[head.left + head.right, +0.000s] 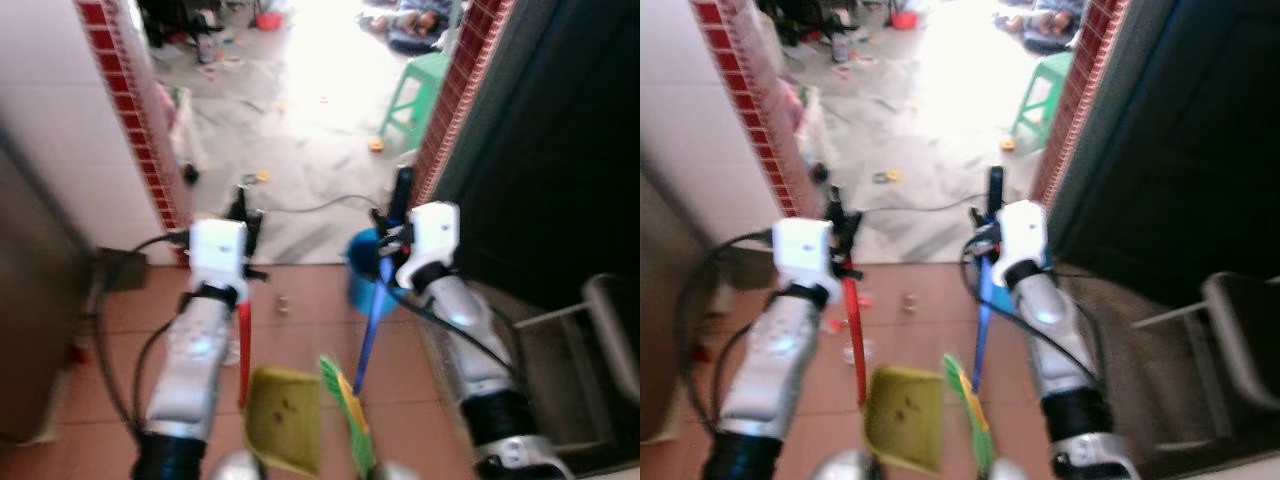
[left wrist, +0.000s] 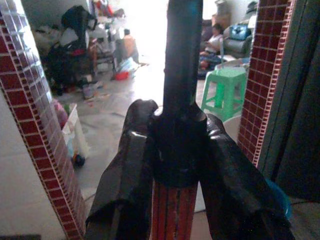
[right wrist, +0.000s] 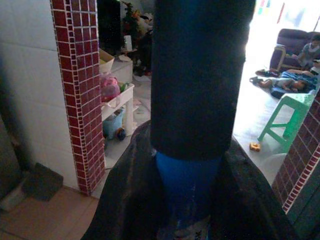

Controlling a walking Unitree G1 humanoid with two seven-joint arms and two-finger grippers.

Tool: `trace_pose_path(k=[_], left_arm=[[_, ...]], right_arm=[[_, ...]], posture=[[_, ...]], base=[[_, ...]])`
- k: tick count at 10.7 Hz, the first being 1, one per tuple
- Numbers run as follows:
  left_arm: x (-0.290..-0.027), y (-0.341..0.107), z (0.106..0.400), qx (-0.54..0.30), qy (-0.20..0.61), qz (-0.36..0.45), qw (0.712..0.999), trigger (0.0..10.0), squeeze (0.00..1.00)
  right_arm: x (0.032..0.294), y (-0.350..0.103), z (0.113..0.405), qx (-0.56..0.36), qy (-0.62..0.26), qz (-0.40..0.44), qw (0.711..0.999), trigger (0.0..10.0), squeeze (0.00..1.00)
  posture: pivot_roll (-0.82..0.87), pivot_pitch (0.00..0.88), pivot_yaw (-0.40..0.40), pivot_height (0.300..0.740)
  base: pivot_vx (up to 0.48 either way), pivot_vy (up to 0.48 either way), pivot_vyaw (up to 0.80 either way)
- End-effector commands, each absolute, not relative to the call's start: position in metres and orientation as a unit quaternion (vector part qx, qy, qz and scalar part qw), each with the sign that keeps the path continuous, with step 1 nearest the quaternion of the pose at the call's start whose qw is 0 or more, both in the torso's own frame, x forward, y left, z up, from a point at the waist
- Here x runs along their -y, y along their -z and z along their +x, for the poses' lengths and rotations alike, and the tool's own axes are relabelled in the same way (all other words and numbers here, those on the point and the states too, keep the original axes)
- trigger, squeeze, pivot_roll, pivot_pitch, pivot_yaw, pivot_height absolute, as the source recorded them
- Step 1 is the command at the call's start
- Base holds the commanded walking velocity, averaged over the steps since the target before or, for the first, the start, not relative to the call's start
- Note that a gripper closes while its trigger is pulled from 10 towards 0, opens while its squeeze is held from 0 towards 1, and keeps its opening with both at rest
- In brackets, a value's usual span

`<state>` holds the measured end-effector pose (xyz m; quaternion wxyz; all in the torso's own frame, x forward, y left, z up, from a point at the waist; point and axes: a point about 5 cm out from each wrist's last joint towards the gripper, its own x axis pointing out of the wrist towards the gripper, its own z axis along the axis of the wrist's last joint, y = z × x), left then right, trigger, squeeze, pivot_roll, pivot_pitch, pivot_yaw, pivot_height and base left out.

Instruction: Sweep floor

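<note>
Standing at the doorway between two red-brick pillars, the robot has both arms out in front, each carrying a cleaning tool. The left pincer (image 1: 240, 215) is clamped around the red handle (image 1: 244, 345) of the dustpan (image 1: 284, 415), its black fingers (image 2: 125, 185) pressed against either side of the black grip at the handle's top. That handle runs nearly upright, from the pincer down toward the near floor, where the yellow-green pan hangs with its open mouth facing up and toward me (a few dark specks show inside it).

The right pincer (image 1: 398, 205) is closed on the blue broom handle (image 1: 372, 325), gripping just below its black top sleeve. The broom's long axis slants: its top is far and to the right at the pincer, and it leans down and leftward to the green broom head (image 1: 348, 410), which sits near, just right of the dustpan and close to touching it.

Behind the broom handle a blue bucket (image 1: 362, 272) stands on the terracotta floor (image 1: 300, 340) beside the right brick pillar (image 1: 450, 100). Beyond the doorway the grey floor is littered with small scraps, a green plastic stool (image 1: 415, 95) stands at the far right, and a person (image 2: 212, 42) sits in the bright far room.
</note>
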<state>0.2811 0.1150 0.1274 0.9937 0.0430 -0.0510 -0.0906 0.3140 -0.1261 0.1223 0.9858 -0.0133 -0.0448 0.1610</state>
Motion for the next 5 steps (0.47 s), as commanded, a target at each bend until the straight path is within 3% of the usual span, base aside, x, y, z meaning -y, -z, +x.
trace_pose_path(k=[1, 5], left_arm=[[-0.1163, -0.1437, 0.2829, 0.090, 0.087, 0.046, 0.991, 10.0, 0.00], [-0.1223, -0.1470, 0.2855, 0.091, 0.073, 0.053, 0.992, 10.0, 0.00]], right_arm=[[0.1262, -0.1326, 0.3167, 0.067, -0.158, -0.025, 0.985, 10.0, 0.00], [0.1256, -0.1339, 0.3194, 0.070, -0.155, -0.030, 0.985, 10.0, 0.00]], posture=[[0.02, 0.000, -0.055, 0.740], [0.02, 0.000, -0.061, 0.740]], base=[[0.000, 0.480, 0.00], [0.000, 0.480, 0.00]])
